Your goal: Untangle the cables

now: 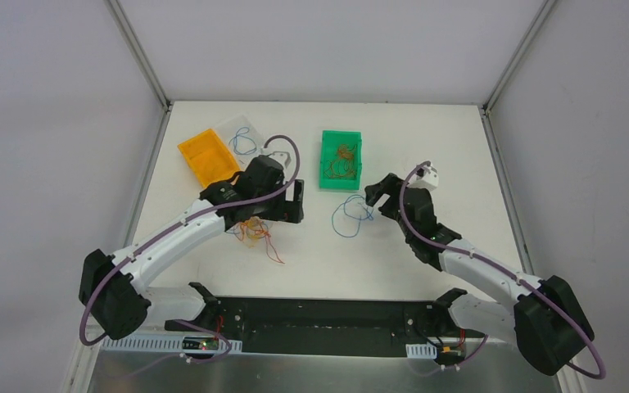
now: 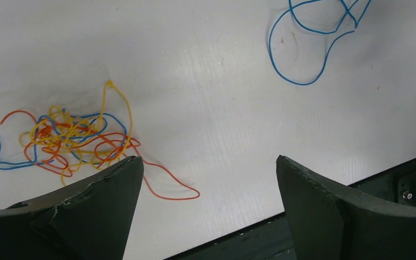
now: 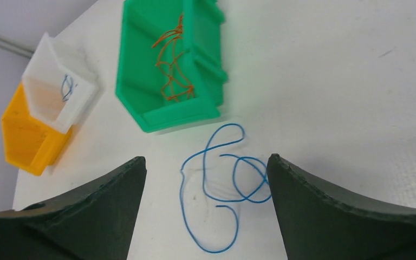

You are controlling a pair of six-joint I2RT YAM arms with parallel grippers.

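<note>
Hovering | left hand [image 2: 207, 159] wide, near tangle [image 2: 70, 138] | right hand [image 3: 206, 157] wide, near blue cable [image 3: 236, 183] | open table [image 1: 319, 254] between

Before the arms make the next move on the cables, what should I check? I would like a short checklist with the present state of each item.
1. Left end effector open and holding nothing: ok.
2. Right end effector open and holding nothing: ok.
3. Loose blue cable lies alone, apart from the tangle: ok.
4. Tangle of orange, yellow and blue cables pulled apart: not ok, the strands cross each other in one heap.
5. Green bin holds only brownish cables: ok.
6. Which strand of the heap lies on top and is free to lift: cannot tell.
</note>
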